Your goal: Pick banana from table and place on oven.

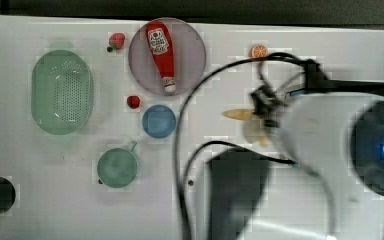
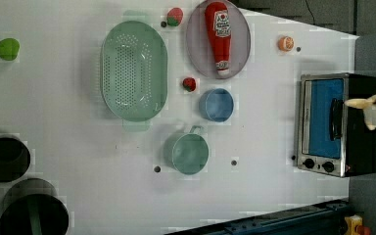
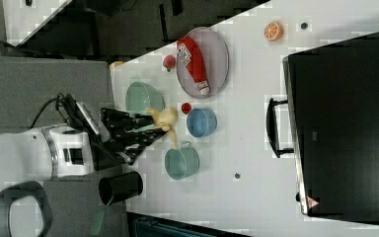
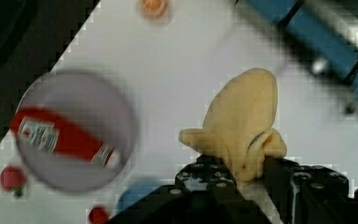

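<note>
- The end effector (image 4: 242,179) has its black fingers (image 4: 205,175) pinched on the banana (image 4: 244,126), lifted clear of the surface (image 2: 78,147).
- In the wrist view the pale yellow fruit bulges out from between the two fingers, one lobe splayed sideways.
- The right view shows the end effector (image 3: 153,129) at the end of the white arm (image 3: 54,148), the banana (image 3: 165,118) at its tip, up in the air.
- In the left view the banana (image 2: 369,110) hangs at the oven's (image 2: 323,122) far right, over the black top and past the glass door.
- The top view has the banana (image 1: 245,117) beside the arm's white body (image 1: 320,130), with a cable (image 1: 190,150) looping around.
- Out on the surface sit an orange slice (image 2: 286,43), a ketchup bottle (image 2: 219,34) on a plate (image 2: 196,49), a blue bowl (image 2: 216,104), a green cup (image 2: 190,152) and a colander (image 2: 133,70).
</note>
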Available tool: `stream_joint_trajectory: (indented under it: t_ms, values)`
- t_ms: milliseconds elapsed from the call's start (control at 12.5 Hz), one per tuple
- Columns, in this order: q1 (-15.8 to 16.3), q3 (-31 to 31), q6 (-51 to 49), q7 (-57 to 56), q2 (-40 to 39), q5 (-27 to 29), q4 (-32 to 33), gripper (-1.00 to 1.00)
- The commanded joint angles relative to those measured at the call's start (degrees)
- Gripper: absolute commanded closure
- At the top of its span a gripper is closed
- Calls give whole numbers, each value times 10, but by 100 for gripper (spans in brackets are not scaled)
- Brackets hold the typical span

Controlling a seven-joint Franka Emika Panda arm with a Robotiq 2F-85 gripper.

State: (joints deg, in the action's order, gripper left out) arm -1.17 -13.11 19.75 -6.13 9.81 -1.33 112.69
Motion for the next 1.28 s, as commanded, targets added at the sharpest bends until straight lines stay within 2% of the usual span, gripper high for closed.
stream_joint_trajectory:
  t_ms: [80, 240, 560, 880, 1200, 1280]
  values:
    - [-26, -72, -3, -97, -41, 7, 9, 49]
    - [-28, -118, 11, -123, -65, 6, 8, 49]
    - [-30, -182, 113, -210, -130, -23, 7, 49]
    - [-32, -213, 131, -229, -187, -24, -8, 49]
    - [-32, -210, 129, -231, -197, -23, -13, 49]
    - [-31, -210, 131, -231, -197, -23, -14, 43]
